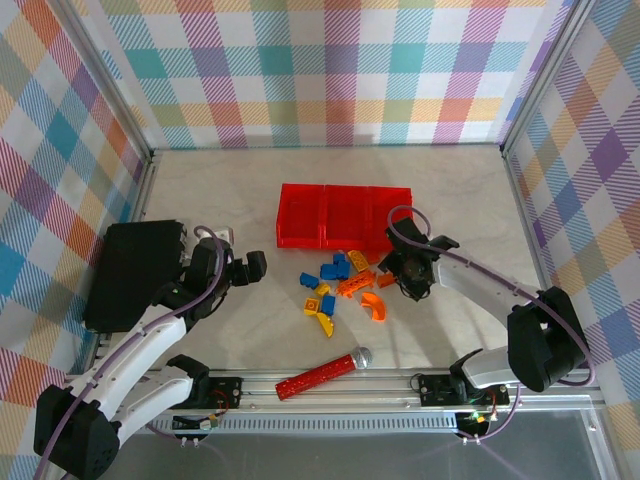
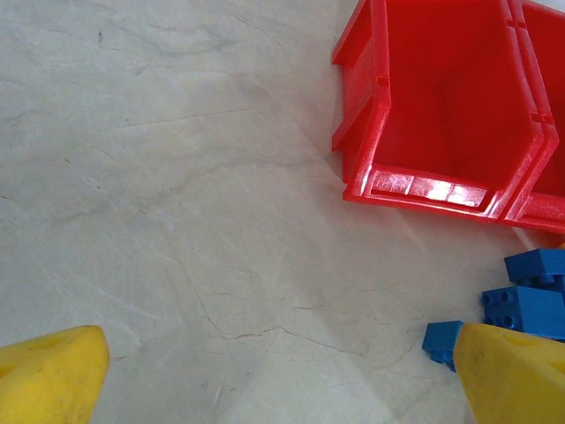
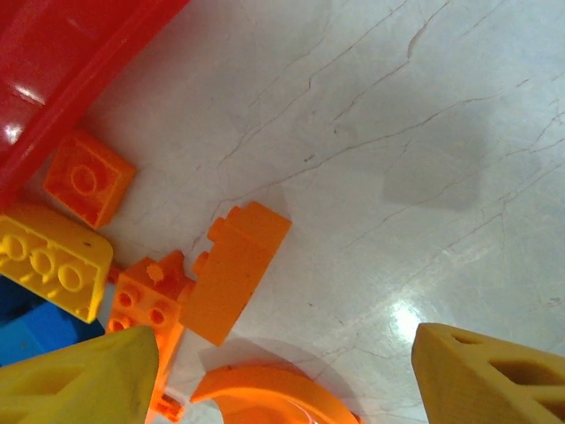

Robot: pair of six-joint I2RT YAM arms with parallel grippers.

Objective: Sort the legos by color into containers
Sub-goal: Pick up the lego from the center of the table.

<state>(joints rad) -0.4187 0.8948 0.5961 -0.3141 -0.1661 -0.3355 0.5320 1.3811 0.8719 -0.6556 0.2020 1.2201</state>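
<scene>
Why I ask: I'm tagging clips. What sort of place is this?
Likely a robot testing cell: plaid panels wall in a marble-look table, and an aluminium rail runs along its near edge.

Robotics lab test cell, pale marble-look tabletop (image 1: 230, 190) boxed in by pastel checked cloth walls (image 1: 330, 70) from 9 round to 3 o'clock, aluminium frame post (image 1: 545, 75) at 2 o'clock, slotted aluminium rail (image 1: 400, 384) at 6 o'clock carrying the left arm (image 1: 130, 355) and right arm (image 1: 480, 290)
</scene>
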